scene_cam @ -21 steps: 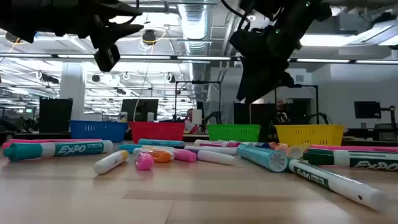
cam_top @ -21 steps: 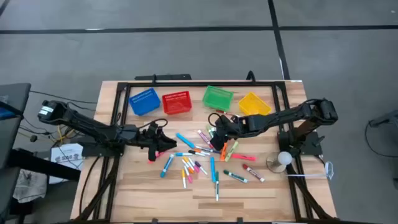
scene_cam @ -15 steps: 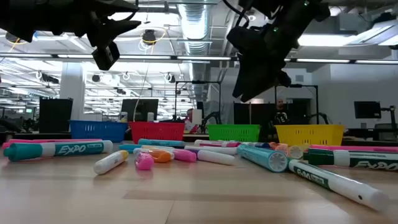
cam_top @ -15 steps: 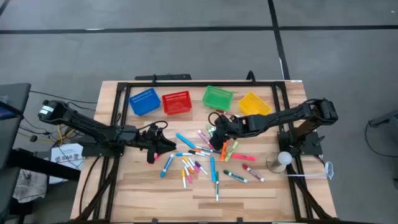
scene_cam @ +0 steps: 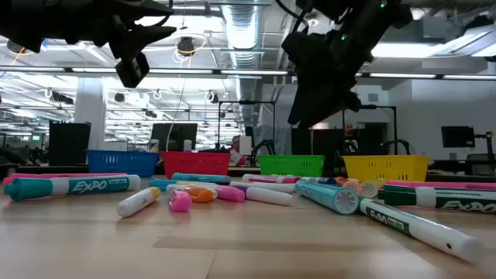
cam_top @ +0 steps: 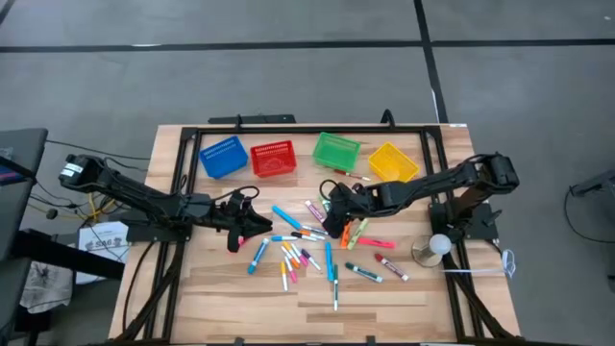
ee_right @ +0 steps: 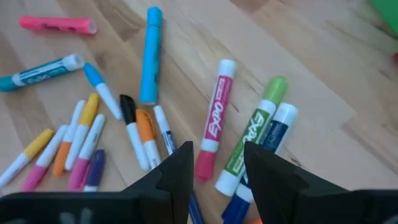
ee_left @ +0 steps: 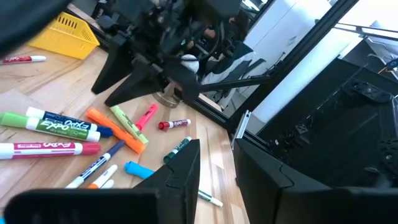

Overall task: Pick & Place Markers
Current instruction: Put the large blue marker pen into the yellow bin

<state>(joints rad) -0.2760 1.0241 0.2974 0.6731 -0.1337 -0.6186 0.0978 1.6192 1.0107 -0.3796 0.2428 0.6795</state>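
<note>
Markers (cam_top: 307, 252) lay scattered loose on the wooden table (cam_top: 404, 298), mid-table, in front of 4 mesh baskets along the far edge: blue basket (cam_top: 223, 156), red basket (cam_top: 273, 159), green basket (cam_top: 336, 150), yellow basket (cam_top: 393, 161). None of the markers showed inside a basket from above.

Left gripper (cam_top: 252, 224) hovered above the table at the left edge of the pile, fingers parted with a clear gap in the left wrist view, nothing between them. A red marker (cam_top: 235, 240) lay just beside it on the table, and a light blue marker (cam_top: 258, 255) near that.

Right gripper (cam_top: 333, 219) hung over the right part of the pile, raised off the table in the low view. Its fingers (ee_right: 176, 167) stood apart with an empty gap, holding nothing. Below it in the right wrist view: a pink Expo marker (ee_right: 214, 118), a green Expo marker (ee_right: 251, 133), a light blue marker (ee_right: 150, 54), a pink marker (ee_right: 57, 24), plus several thin orange, yellow and black ones (ee_right: 134, 132).

Low view showed a teal Expo marker (scene_cam: 71, 186) at near left and a white-bodied marker (scene_cam: 418, 225) at near right, both lying flat.
</note>
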